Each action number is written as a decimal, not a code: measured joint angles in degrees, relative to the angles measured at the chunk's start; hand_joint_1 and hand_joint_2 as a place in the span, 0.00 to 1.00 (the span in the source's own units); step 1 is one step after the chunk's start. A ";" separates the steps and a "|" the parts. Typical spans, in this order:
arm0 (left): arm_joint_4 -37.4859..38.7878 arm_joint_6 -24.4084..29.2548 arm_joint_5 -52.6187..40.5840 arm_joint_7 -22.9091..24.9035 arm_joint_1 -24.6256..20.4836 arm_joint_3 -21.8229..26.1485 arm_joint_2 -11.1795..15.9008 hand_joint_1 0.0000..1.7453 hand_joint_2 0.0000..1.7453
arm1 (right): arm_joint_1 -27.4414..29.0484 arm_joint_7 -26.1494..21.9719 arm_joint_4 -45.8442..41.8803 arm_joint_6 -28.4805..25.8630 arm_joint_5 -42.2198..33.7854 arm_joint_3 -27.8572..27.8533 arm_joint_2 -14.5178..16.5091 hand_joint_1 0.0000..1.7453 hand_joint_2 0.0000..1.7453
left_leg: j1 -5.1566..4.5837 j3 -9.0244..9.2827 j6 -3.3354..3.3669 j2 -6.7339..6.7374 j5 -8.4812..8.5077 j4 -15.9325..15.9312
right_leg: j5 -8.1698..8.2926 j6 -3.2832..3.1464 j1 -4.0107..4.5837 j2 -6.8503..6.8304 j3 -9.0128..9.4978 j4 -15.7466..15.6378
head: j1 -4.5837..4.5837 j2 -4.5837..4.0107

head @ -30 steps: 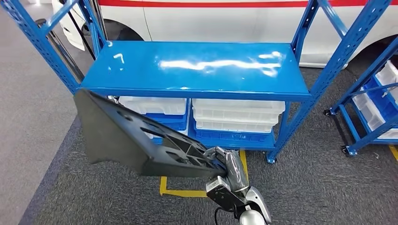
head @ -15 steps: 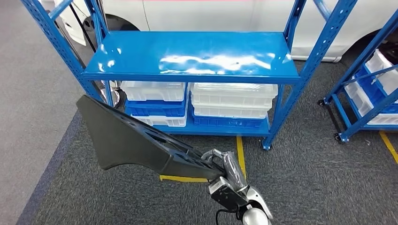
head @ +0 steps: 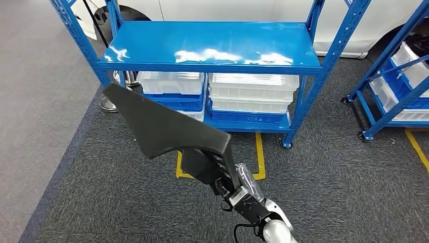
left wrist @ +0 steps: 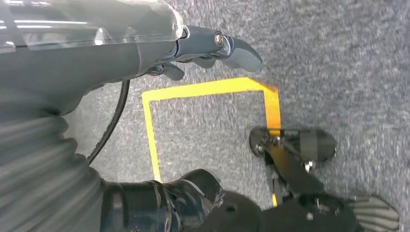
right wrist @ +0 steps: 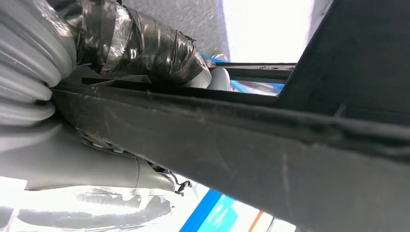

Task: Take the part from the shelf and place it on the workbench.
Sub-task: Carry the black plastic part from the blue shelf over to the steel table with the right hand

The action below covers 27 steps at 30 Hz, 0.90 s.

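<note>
The part (head: 167, 126) is a large flat black plastic panel with a ribbed narrow end. My right hand (head: 244, 191) grips that narrow end low in the head view. The panel slants up and to the left, above the carpet in front of the blue shelf (head: 212, 48). In the right wrist view the part's dark edge (right wrist: 241, 145) runs across the picture, with my taped thumb (right wrist: 140, 48) pressed against it. My left hand (left wrist: 193, 48) hangs over the floor with its fingers apart, holding nothing.
White and blue bins (head: 253, 93) fill the shelf's lower level. A second blue rack (head: 399, 76) with bins stands at the right. A white vehicle (head: 243, 7) is behind the shelf. Yellow tape (head: 260, 157) marks the grey carpet.
The whole view has shifted, and the shelf now sits higher and farther off: the camera moved. The part has turned in my right hand, its broad end swinging right and its narrow end staying about where it was.
</note>
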 joint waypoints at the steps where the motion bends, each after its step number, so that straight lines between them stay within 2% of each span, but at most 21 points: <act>1: 0.01 -0.01 -0.03 0.01 -0.08 0.07 -0.01 0.00 1.00 | -0.01 0.05 0.00 0.21 -0.64 0.00 -0.01 1.00 1.00 | 0.13 -0.55 0.41 0.15 0.87 -0.27 | -1.43 0.28 0.01 0.15 -0.36 0.83 | 0.05 0.00; 2: 0.01 -0.02 -0.08 0.01 -0.14 0.15 -0.01 0.00 1.00 | -0.01 0.10 0.00 0.37 -1.20 0.00 -0.01 1.00 1.00 | 0.27 -1.23 0.81 0.32 1.75 -0.47 | -4.04 0.49 -0.01 0.29 -0.96 2.82 | 0.08 0.00; 4: 0.01 -0.02 -0.16 0.03 -0.20 0.31 0.00 0.00 1.00 | 0.00 0.17 0.01 0.47 -1.92 0.00 -0.02 1.00 1.00 | 0.18 -3.08 1.30 0.53 3.15 -0.16 | -10.24 0.77 -0.17 0.43 -2.32 9.51 | 0.12 0.00; 5: 0.01 -0.02 -0.21 0.04 -0.19 0.37 0.01 0.00 1.00 | 0.01 0.20 0.02 0.47 -2.19 0.00 -0.02 1.00 1.00 | 0.15 -4.11 1.34 0.57 3.78 0.12 | -11.84 0.90 -0.22 0.43 -2.71 12.91 | 0.11 0.00; 6: 0.01 -0.02 -0.26 0.06 -0.18 0.44 0.01 0.00 1.00 | 0.02 0.21 0.03 0.47 -2.43 0.00 -0.02 1.00 1.00 | 0.14 -5.24 1.28 0.59 4.38 0.47 | -11.93 1.00 -0.26 0.43 -2.61 15.27 | 0.11 0.00; 7: 0.01 -0.03 -0.32 0.08 -0.18 0.52 0.00 0.00 1.00 | 0.03 0.21 0.04 0.47 -2.66 0.00 -0.02 1.00 1.00 | 0.15 -6.45 1.15 0.59 4.93 0.93 | -10.80 1.06 -0.30 0.43 -1.72 16.03 | 0.11 0.00; 8: 0.01 -0.03 -0.40 0.09 -0.19 0.60 -0.01 0.00 1.00 | 0.02 0.21 0.04 0.47 -2.84 0.00 -0.02 1.00 1.00 | 0.18 -7.64 0.97 0.58 5.40 1.47 | -9.16 1.06 -0.34 0.43 0.08 14.92 | 0.11 0.00; 9: 0.01 -0.05 -0.49 0.10 -0.19 0.66 -0.01 0.00 1.00 | 0.00 0.21 0.04 0.47 -2.96 0.00 -0.02 1.00 1.00 | 0.21 -8.70 0.76 0.57 5.78 2.07 | -7.92 1.01 -0.37 0.43 2.59 12.30 | 0.10 0.00; 11: 0.01 -0.07 -0.63 0.11 -0.18 0.74 -0.02 0.00 1.00 | -0.11 0.21 -0.01 0.46 -3.12 0.00 0.03 1.00 1.00 | 0.12 -10.41 0.19 0.53 6.40 3.21 | -8.79 0.71 -0.15 0.49 7.97 4.78 | 0.09 0.00; 12: 0.01 -0.08 -0.67 0.13 -0.18 0.76 -0.02 0.00 1.00 | -0.19 0.20 -0.03 0.45 -3.22 -0.01 0.07 1.00 1.00 | 0.07 -10.92 -0.13 0.51 6.78 3.57 | -9.84 0.49 -0.02 0.53 9.45 2.12 | 0.08 0.00; 13: 0.01 -0.08 -0.70 0.15 -0.17 0.78 -0.02 0.00 1.00 | -0.24 0.18 -0.05 0.44 -3.32 -0.01 0.11 1.00 1.00 | 0.04 -11.31 -0.47 0.51 7.23 3.72 | -10.64 0.22 0.19 0.58 10.08 0.55 | 0.07 0.00; 15: 0.01 -0.09 -0.79 0.19 -0.09 0.81 0.00 0.00 1.00 | -0.26 0.06 -0.07 0.40 -3.44 -0.02 0.13 1.00 1.00 | 0.22 -11.70 -1.19 0.46 7.96 3.68 | -10.10 -0.57 0.25 0.52 9.47 0.13 | 0.08 0.00; 16: 0.01 -0.10 -0.84 0.20 -0.03 0.81 0.01 0.00 1.00 | -0.26 -0.01 -0.07 0.37 -3.41 -0.02 0.13 1.00 1.00 | 0.34 -12.01 -1.56 0.39 7.49 3.92 | -9.56 -1.03 0.23 0.44 9.05 0.07 | 0.07 0.00; 17: 0.01 -0.11 -0.90 0.21 0.00 0.81 0.02 0.00 1.00 | -0.27 -0.08 -0.07 0.33 -3.30 -0.02 0.13 1.00 1.00 | 0.46 -12.53 -1.92 0.31 5.81 5.13 | -8.93 -1.51 0.14 0.34 8.48 -0.03 | 0.05 0.00; 18: 0.01 -0.14 -0.97 0.23 0.01 0.81 0.02 0.00 1.00 | -0.29 -0.14 -0.07 0.32 -3.18 -0.02 0.13 1.00 1.00 | 0.58 -13.24 -2.23 0.23 3.19 7.38 | -8.30 -1.86 0.06 0.25 7.83 -0.09 | 0.02 0.00; 20: 0.01 -0.19 -1.09 0.26 0.01 0.81 0.00 0.00 1.00 | -0.27 -0.20 -0.05 0.32 -2.97 -0.02 0.12 1.00 1.00 | 0.70 -14.77 -2.65 0.16 -2.40 14.30 | -7.05 -2.18 0.19 0.21 6.25 -0.05 | -0.02 0.00; 21: 0.01 -0.21 -1.13 0.28 0.02 0.81 0.00 0.00 1.00 | -0.26 -0.22 -0.04 0.34 -2.94 -0.02 0.12 1.00 1.00 | 0.71 -15.07 -2.73 0.16 -3.61 17.31 | -6.42 -2.18 0.28 0.21 5.40 -0.01 | -0.03 0.00; 22: 0.01 -0.21 -1.17 0.28 0.01 0.81 0.00 0.00 1.00 | -0.23 -0.22 -0.01 0.38 -2.92 -0.02 0.10 1.00 1.00 | 0.70 -14.68 -2.71 0.15 -3.48 18.94 | -5.81 -2.15 0.35 0.21 4.54 0.04 | -0.03 0.00; 23: 0.01 -0.21 -1.21 0.28 -0.02 0.81 0.01 0.00 1.00 | -0.19 -0.24 0.01 0.41 -2.89 -0.02 0.07 1.00 1.00 | 0.68 -13.41 -2.60 0.13 -2.21 18.71 | -5.24 -2.09 0.41 0.21 3.74 0.10 | -0.03 0.00; 25: 0.01 -0.21 -1.32 0.28 -0.05 0.81 0.04 0.00 1.00 | -0.13 -0.31 0.00 0.58 -2.87 -0.02 -0.01 1.00 1.00 | 0.56 -8.23 -1.95 -0.01 0.62 12.63 | -4.22 -1.91 0.46 0.23 2.47 0.18 | -0.04 0.00; 27: 0.01 -0.22 -1.50 0.30 -0.07 0.82 0.14 0.00 1.00 | -0.16 -0.49 -0.10 0.85 -2.90 -0.02 -0.04 1.00 1.00 | 0.20 -2.74 -1.18 -0.22 0.60 4.37 | -3.22 -1.50 0.49 0.21 1.76 0.16 | -0.03 0.00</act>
